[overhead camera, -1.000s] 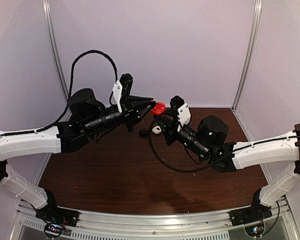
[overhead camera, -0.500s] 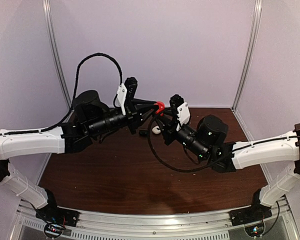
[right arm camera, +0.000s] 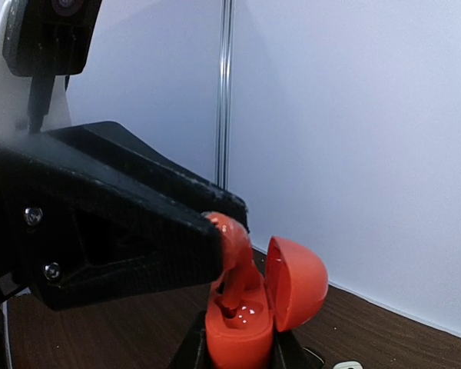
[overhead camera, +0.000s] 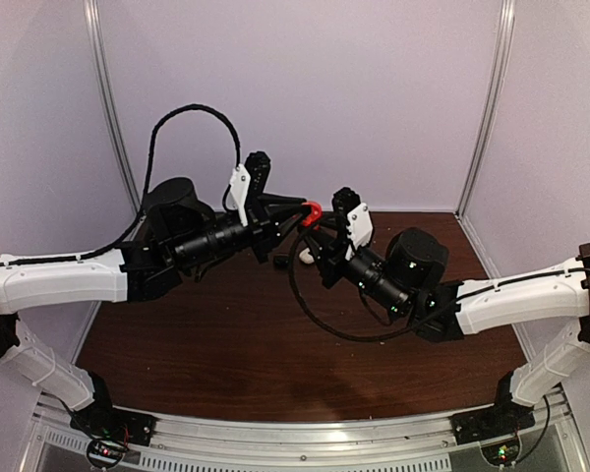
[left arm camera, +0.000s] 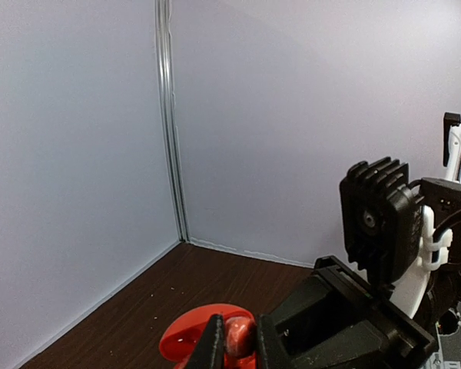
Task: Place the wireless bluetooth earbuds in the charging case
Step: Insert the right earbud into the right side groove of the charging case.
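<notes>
My right gripper (right arm camera: 238, 357) is shut on a red charging case (right arm camera: 242, 327), held upright in the air with its lid (right arm camera: 296, 280) open. My left gripper (left arm camera: 238, 342) is shut on a red earbud (left arm camera: 237, 337) and holds it at the case's mouth; its stem reaches down into the case's socket in the right wrist view, where the earbud (right arm camera: 234, 246) sticks out of the left fingers (right arm camera: 131, 238). In the top view both grippers meet at the red case (overhead camera: 312, 210) above the table's far middle.
A white case or earbud (overhead camera: 305, 254) and a small black item (overhead camera: 281, 262) lie on the brown table (overhead camera: 236, 344) below the grippers. Pale walls close in the back and sides. A white object (right arm camera: 347, 365) shows low in the right wrist view.
The left arm has barely moved, and its fingers with the red earbud still sit at the case's mouth. The right gripper with the case has barely moved.
</notes>
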Motion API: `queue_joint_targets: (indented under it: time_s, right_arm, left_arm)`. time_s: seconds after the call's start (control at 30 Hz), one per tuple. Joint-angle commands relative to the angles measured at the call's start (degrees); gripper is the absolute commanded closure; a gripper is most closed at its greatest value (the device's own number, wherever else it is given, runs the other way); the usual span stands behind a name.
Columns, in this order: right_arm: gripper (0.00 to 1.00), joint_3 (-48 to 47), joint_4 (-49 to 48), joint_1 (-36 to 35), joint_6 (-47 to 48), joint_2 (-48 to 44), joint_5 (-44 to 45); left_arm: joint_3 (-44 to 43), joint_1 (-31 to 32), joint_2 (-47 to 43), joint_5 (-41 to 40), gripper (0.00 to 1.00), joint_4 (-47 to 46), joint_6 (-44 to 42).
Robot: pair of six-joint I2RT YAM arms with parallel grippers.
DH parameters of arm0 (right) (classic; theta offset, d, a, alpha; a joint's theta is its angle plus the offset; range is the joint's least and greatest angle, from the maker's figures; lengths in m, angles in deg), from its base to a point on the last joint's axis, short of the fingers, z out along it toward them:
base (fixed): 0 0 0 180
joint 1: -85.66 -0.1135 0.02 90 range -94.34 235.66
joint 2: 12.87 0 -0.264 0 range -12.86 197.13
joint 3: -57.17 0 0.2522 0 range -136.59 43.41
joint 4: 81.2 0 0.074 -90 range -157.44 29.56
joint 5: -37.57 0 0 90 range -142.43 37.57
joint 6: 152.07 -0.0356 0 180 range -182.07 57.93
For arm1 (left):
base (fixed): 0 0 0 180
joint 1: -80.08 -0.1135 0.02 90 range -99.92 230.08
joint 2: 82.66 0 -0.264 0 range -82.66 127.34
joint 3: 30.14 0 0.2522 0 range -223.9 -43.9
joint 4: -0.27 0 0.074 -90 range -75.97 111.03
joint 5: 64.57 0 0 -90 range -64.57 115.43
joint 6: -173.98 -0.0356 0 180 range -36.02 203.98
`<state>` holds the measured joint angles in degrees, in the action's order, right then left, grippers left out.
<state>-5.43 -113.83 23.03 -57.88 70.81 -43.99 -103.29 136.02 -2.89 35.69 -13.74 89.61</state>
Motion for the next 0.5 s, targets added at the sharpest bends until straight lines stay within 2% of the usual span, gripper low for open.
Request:
queue_joint_targets:
  time_s: [0.0,0.47]
  right_arm:
    - [1.00,-1.5,-2.0,-0.3,-1.3,0.0,2.2]
    - [1.00,-2.3,-3.7,-0.3,-3.1,0.0,3.9]
  left_arm:
    - [0.3,0.2,0.1,-0.7,0.88,-1.0,-1.3]
    - [0.9,0.2,0.5,-1.2,0.88,-0.4,-0.6]
